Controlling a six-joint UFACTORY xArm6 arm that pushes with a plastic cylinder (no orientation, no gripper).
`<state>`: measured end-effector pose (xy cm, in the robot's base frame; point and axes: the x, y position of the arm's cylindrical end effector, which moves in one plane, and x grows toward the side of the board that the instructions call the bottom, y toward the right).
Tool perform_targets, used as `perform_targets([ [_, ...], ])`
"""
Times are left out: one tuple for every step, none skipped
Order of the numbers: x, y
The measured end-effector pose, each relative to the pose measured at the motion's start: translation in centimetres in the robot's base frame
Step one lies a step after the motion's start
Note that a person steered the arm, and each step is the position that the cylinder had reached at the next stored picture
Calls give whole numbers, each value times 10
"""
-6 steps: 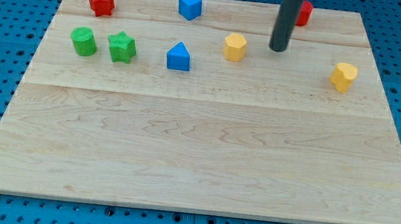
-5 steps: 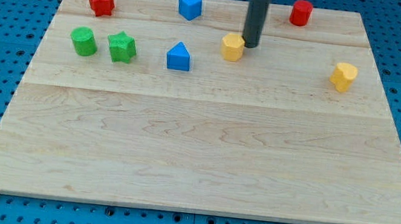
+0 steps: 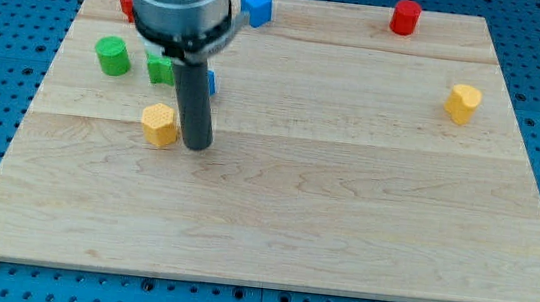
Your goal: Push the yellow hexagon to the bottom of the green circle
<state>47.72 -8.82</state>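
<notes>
- On the wooden board, left-centre: my tip sits just right of the yellow hexagon, touching or nearly so; exact contact can't be told.
- Tool state: plain rod, no jaws; grasps nothing, only bears sideways against blocks.
- Yellow hexagon pos.: below and to the right of the green circle, apart from it, lower than the row of blocks at the view's left.
- Green star: just right of the green circle, partly hidden by the arm body.
- Blue block: only a sliver shows behind the rod; shape can't be made out.
- Red block: top-left corner, mostly hidden by the arm; shape unclear.
- Blue cube: top edge, right of the arm body.
- Red cylinder: top edge, toward the view's right.
- Second yellow block: view's right, well apart from all others.
</notes>
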Motion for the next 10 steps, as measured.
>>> perform_targets([
  [-1, -55],
  [-23, -102],
  [9, -102],
  [10, -37],
  [-18, -55],
  [-47, -117],
  [-17, -136],
  [-64, -182],
  [-107, -199],
  [-124, -190],
])
